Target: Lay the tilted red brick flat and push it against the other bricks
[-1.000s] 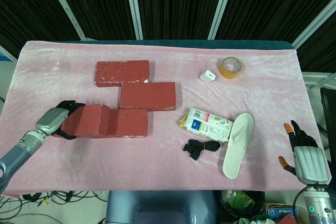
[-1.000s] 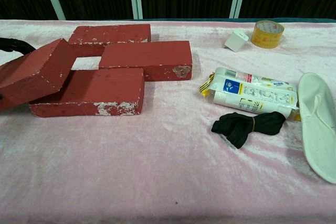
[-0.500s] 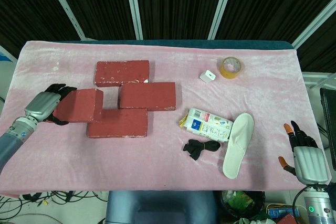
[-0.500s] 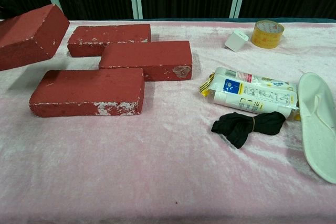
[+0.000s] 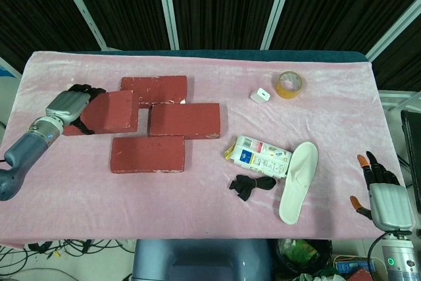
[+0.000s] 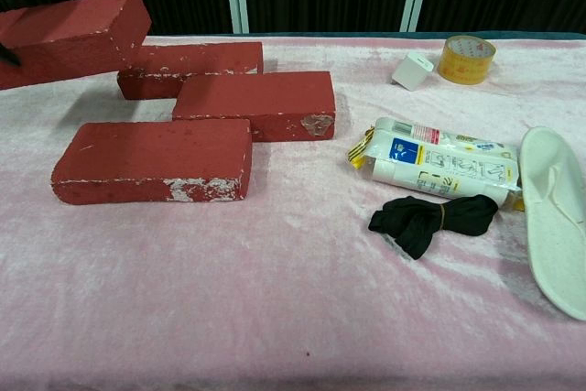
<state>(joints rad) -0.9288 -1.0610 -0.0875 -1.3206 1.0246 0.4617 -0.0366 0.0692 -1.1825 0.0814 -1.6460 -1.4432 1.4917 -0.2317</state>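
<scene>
Four red bricks were in sight on the pink-covered tabletop [image 5: 217,202]. Three lay flat: the far brick [image 5: 153,91], the middle brick [image 5: 185,120] just right of and nearer than it, and the near brick [image 5: 147,154] at the left front. The middle and near bricks touched at their long edges; whether the far brick touched the middle one could not be told. The fourth — the tilted red brick [image 5: 110,111] — was held clear of the cloth at the far left, its right end raised in front of the far brick's left end in the chest view, where it showed at the upper left [image 6: 75,36].

The left robot hand [image 5: 67,105] was clamped on the tilted brick's left end, dark fingers wrapped over it. The right robot hand [image 5: 381,195] hung off the near right corner of the tabletop, holding nothing, fingers apart.

To the right lay one of each:
- a roll of yellow tape [image 5: 289,84], far right
- a small white box [image 5: 260,95] just left of it
- a printed packet [image 5: 258,156]
- a black band [image 5: 252,185], nearer than the packet
- a white slipper [image 5: 298,181], touching the packet's right end
</scene>
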